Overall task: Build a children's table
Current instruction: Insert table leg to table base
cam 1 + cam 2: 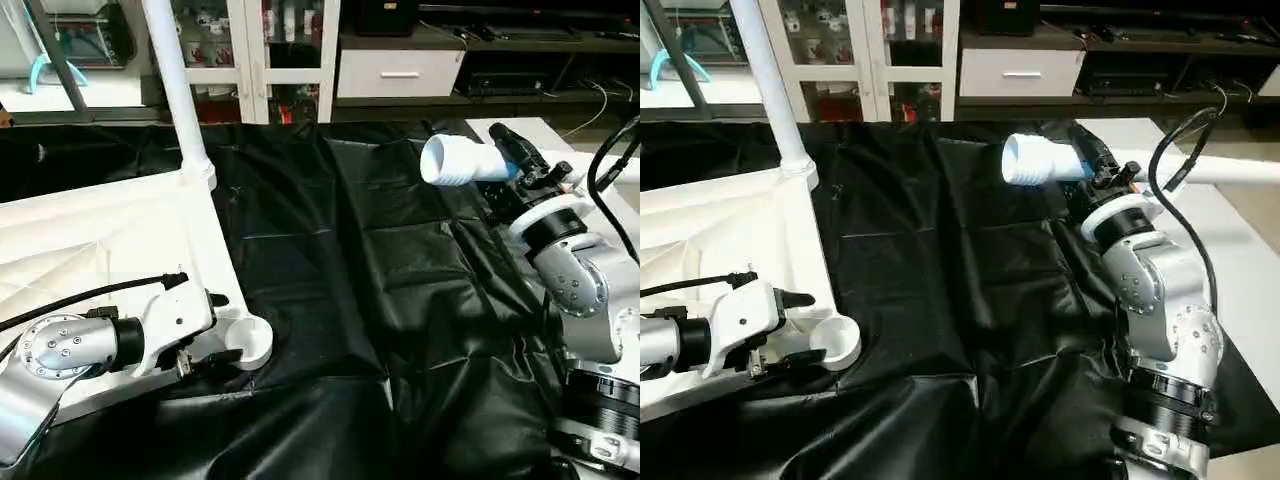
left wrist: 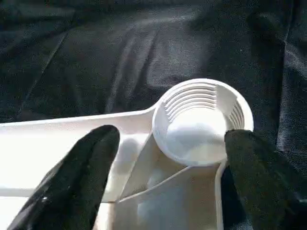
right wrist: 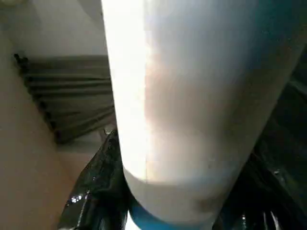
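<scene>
The children's table top (image 1: 90,250) lies upside down on the left, ribbed underside up. One white leg (image 1: 175,80) stands upright in its far corner socket. The near corner socket (image 1: 248,340) is an empty round cup, also seen close up as socket (image 2: 201,120). My left gripper (image 1: 215,330) hovers at that socket, open, its black fingers (image 2: 91,163) spread to either side of the cup's base. On the right, my right gripper (image 1: 515,160) is shut on another white leg (image 1: 460,160), held above the cloth with its wide open end pointing left; that leg (image 3: 192,96) looms close in the right wrist view.
A crumpled black sheet (image 1: 380,280) covers the work surface. A white glass-door cabinet (image 1: 260,50) and a white drawer unit (image 1: 400,70) stand behind it. A white flat board (image 1: 1240,230) lies at the far right, and a black cable (image 1: 1185,160) loops over my right arm.
</scene>
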